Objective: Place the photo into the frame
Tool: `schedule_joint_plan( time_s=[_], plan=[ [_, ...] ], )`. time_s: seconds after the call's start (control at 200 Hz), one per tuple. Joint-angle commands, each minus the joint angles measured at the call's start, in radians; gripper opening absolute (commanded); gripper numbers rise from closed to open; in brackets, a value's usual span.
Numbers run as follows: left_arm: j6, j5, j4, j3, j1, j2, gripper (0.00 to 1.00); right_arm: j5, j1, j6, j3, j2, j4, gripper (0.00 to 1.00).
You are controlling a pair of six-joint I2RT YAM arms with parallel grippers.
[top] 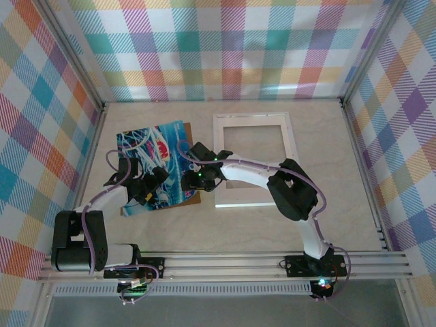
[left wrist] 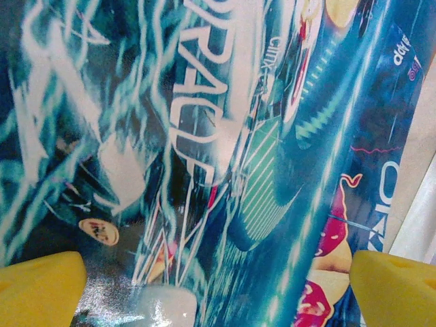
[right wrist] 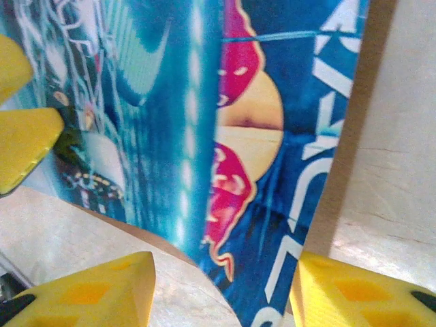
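Both left jaws and right jaws stand apart over the photo [top: 146, 146], so pinch its seemingly lifted edge and carry it flat to the frame [top: 252, 120].

photo [top: 146, 143] half hidden under arms, frame [top: 253, 119] partly covered

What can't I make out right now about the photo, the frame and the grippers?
- Top external: the photo's near part lies under both arms; the left gripper and right gripper hide any contact.
- Top external: the frame's left side partly lies under the right arm.
- Left wrist: the photo too close, blurred, cut off by picture edges.
- Right wrist: the brown board mostly covered by the photo.
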Motion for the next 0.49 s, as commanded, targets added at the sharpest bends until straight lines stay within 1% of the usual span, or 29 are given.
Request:
schedule_joint_plan(
  time_s=[0.0,0.105,0.325,0.49],
  plan=[
    [0.015,0.015,-0.012,-0.022,0.011,0.011,1.0,-0.077,-0.019,0.054,-0.035,-0.017,0.083,0.51],
    [0.014,0.013,-0.013,-0.022,0.011,0.012,1.0,-0.112,-0.034,0.096,-0.057,-0.012,0.118,0.46],
    [0.024,0.006,-0.026,-0.016,0.011,-0.001,1.0,-0.108,-0.054,0.144,-0.069,-0.009,0.088,0.3],
    [0.045,-0.014,-0.056,0.004,0.011,-0.05,1.0,-0.118,-0.078,0.155,-0.083,-0.014,0.105,0.13]
  ],
)
